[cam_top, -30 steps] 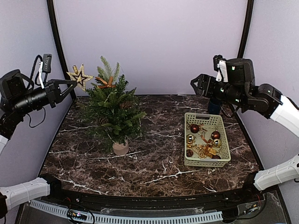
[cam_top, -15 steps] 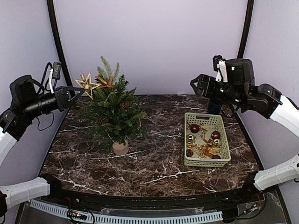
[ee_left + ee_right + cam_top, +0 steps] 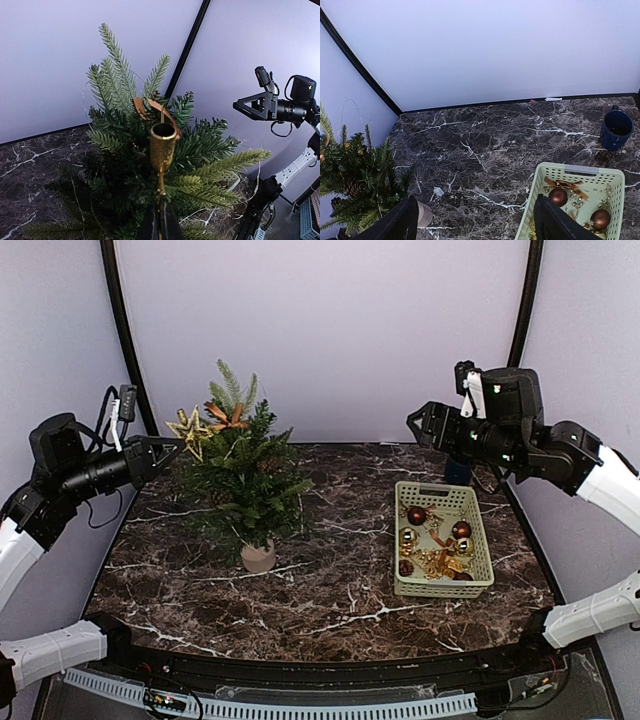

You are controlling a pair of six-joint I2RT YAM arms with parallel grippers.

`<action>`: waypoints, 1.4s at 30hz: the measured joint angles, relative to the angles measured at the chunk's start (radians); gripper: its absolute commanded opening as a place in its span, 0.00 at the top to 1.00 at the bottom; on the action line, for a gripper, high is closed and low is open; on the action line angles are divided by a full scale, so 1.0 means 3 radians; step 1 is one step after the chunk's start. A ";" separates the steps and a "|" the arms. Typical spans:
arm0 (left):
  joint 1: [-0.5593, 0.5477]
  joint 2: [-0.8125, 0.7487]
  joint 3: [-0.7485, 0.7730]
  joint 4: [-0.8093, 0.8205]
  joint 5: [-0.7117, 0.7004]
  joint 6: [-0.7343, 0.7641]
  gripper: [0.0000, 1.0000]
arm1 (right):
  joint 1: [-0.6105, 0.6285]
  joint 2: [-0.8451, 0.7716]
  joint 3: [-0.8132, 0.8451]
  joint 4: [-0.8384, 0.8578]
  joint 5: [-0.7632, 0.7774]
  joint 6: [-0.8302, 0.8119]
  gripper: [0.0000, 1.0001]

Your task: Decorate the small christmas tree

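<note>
Dark marble worktop (image 3: 330, 590) fills the overhead view, with the small christmas tree (image 3: 245, 475) standing left of centre in a beige pot (image 3: 258, 558). The left gripper (image 3: 175, 446) reaches in from the left, jaws clenched on a gold star (image 3: 190, 427) that touches the tree's upper branches. The right gripper (image 3: 418, 423) hangs in the air above a pale green basket (image 3: 445, 588) of baubles (image 3: 416, 515), jaws released. The arm largely hides a blue mug (image 3: 457, 471) behind it.

From the left wrist the star shows edge-on: only a gold tube on a thin stem, pinched at the frame's bottom edge.

From the right wrist both fingers stand wide apart with nothing between. The tree is cut off at the left edge, the pot is half behind one finger, and the basket is cropped at the bottom.
</note>
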 measured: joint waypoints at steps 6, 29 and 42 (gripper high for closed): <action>0.0000 -0.0017 -0.0117 0.0095 0.0066 0.0017 1.00 | 0.0000 0.0001 -0.0013 -0.0001 -0.0001 0.0003 0.19; 0.0000 0.0028 -0.0378 0.0367 0.0175 0.0098 1.00 | -0.0001 0.0050 -0.0019 0.0001 -0.0111 0.0003 0.19; 0.0000 0.0052 -0.0406 0.0381 0.0173 0.0118 0.99 | -0.0001 0.0066 -0.0043 0.0022 -0.0135 0.0015 0.19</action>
